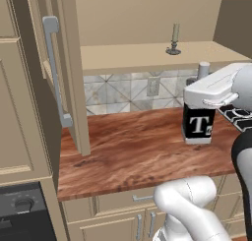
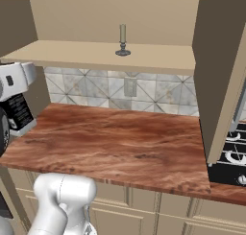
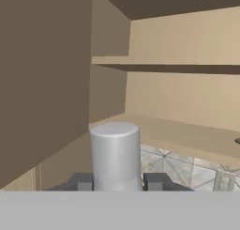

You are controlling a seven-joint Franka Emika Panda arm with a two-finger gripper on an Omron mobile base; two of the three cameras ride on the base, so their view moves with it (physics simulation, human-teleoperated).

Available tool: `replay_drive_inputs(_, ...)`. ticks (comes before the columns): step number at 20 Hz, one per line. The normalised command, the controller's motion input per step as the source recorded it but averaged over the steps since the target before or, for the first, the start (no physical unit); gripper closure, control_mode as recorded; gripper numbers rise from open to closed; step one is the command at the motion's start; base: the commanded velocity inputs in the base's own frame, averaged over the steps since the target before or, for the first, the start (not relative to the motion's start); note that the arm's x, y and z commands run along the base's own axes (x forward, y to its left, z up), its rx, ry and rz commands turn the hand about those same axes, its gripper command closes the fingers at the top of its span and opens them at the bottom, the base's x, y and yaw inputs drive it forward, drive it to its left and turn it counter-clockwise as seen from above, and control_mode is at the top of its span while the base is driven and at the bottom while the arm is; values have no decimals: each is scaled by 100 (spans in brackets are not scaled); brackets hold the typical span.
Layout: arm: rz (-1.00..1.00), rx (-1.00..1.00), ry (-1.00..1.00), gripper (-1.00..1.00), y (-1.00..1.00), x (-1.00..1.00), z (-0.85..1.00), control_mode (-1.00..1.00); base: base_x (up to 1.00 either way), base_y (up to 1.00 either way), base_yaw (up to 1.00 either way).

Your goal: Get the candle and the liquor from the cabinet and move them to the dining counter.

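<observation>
The liquor (image 1: 198, 127) is a black square bottle with a white "T" label. It hangs well above the wood countertop (image 1: 133, 146), upright, with my gripper (image 1: 199, 103) shut on its neck. In the right base view the liquor (image 2: 19, 115) shows at the far left under the gripper (image 2: 17, 92). The hand view has its white cap (image 3: 116, 151) between the fingertips (image 3: 157, 181). The candle (image 1: 174, 37) stands upright on the shelf of the open cabinet (image 1: 147, 55), behind and above the bottle; it also appears as the candle (image 2: 123, 39) at mid shelf. The dining counter is out of view.
An open cabinet door (image 1: 59, 73) with a silver bar handle juts out at the left, and the other door (image 2: 221, 80) juts out at the right. A tiled backsplash (image 2: 110, 92) with an outlet runs behind. A black stove (image 2: 230, 157) adjoins the countertop.
</observation>
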Motion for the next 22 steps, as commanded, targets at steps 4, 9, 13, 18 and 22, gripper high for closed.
replay_drive_inputs(4, 1, -1, 0, 100, 0, -8, -22, -100, 0, 0, 0)
replay_drive_inputs(9, 2, 0, 0, 100, 0, -8, -9, 100, -50, 0, 17)
replay_drive_inputs(13, 0, 0, 0, 100, 0, 0, 0, 100, -71, -2, 30)
replay_drive_inputs(18, 0, 0, 0, 100, 0, 0, 0, 100, -68, -1, 33)
replay_drive_inputs(22, 0, 0, 0, 100, 0, 0, 0, 100, -53, 0, 35)
